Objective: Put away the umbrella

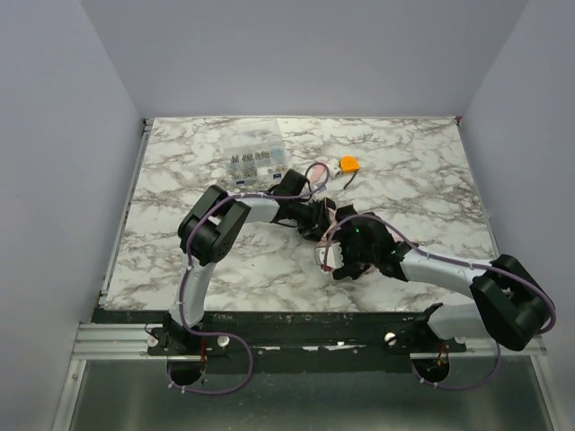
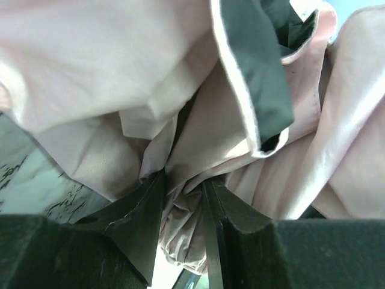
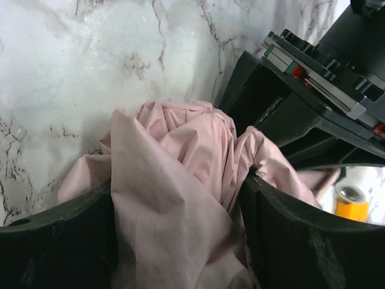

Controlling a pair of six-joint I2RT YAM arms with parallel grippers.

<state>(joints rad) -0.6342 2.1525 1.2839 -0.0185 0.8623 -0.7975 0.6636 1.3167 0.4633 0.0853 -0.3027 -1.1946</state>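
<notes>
Left jaws narrowly pinch the umbrella (image 2: 108, 72), crumpled pink folds; right jaws (wider) close on a bunch.

Crumpled pale pink fabric of the umbrella (image 2: 108, 72) fills nearly the whole view, folded in loose pleats. A dark strap (image 2: 255, 66) with a pale edge hangs across the upper right. At the bottom, the left gripper (image 2: 183, 180) has its black jaws drawn close, pinching a fold of pink fabric. Marbled tabletop (image 2: 30, 180) shows lower left.
</notes>
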